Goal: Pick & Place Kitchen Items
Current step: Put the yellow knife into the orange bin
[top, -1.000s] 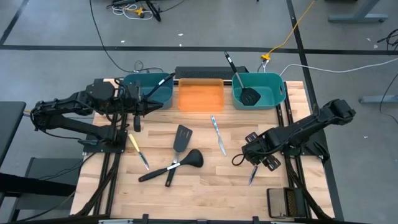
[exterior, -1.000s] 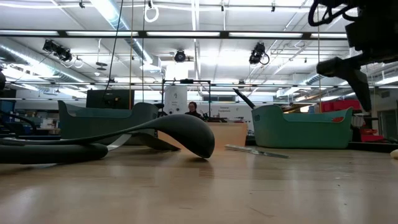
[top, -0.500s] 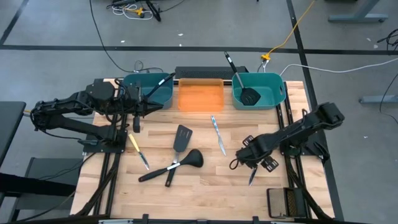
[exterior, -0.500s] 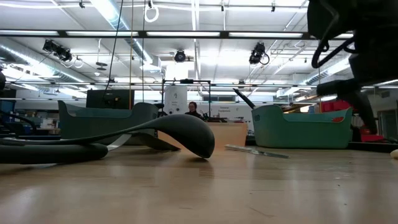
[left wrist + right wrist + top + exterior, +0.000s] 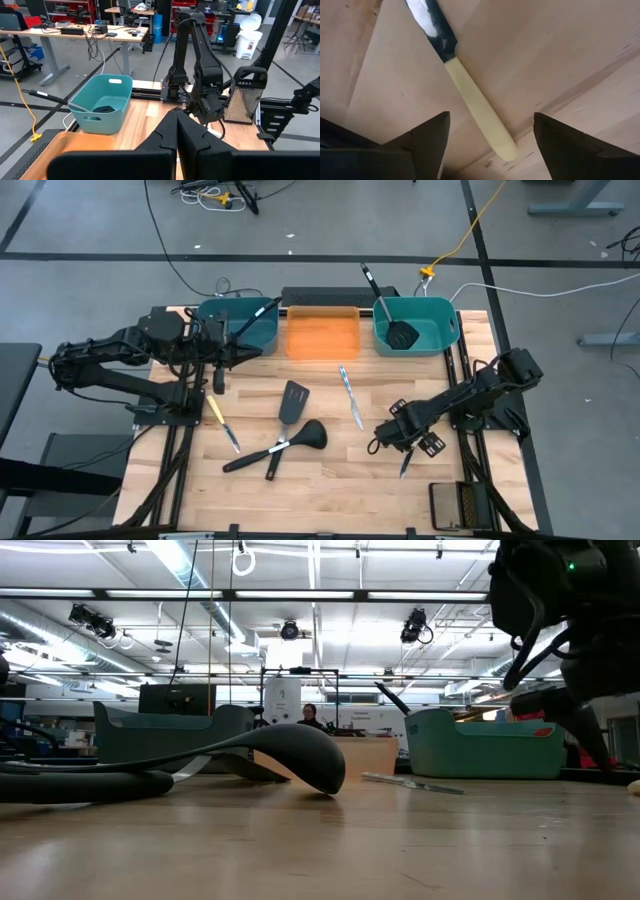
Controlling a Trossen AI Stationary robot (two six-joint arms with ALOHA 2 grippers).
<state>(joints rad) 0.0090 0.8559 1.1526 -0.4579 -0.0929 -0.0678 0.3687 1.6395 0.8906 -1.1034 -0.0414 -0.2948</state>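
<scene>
Desk [image 5: 330,470]: a pale wooden top carrying three bins along its far edge and loose utensils in the middle.
Bins: a teal bin [image 5: 240,325] at far left holds one dark utensil; an orange bin [image 5: 322,335] sits between; a second teal bin [image 5: 425,330] at far right holds a black slotted spatula [image 5: 398,330] with its handle leaning over the rim.
Left arm: parked by the left teal bin, its left end effector [image 5: 218,375] clenched and empty.
Right arm: reaching low over the desk's near right, its right end effector [image 5: 487,137] spread wide, released, a finger on either side of the yellow-handled knife [image 5: 477,110], not gripping it.
Spatula and ladle: a second black slotted spatula [image 5: 290,405] and a black ladle [image 5: 300,438] lie crossed at centre.
Knives: a silver knife [image 5: 350,395] lies right of centre; another yellow-handled knife [image 5: 222,423] lies at left.
</scene>
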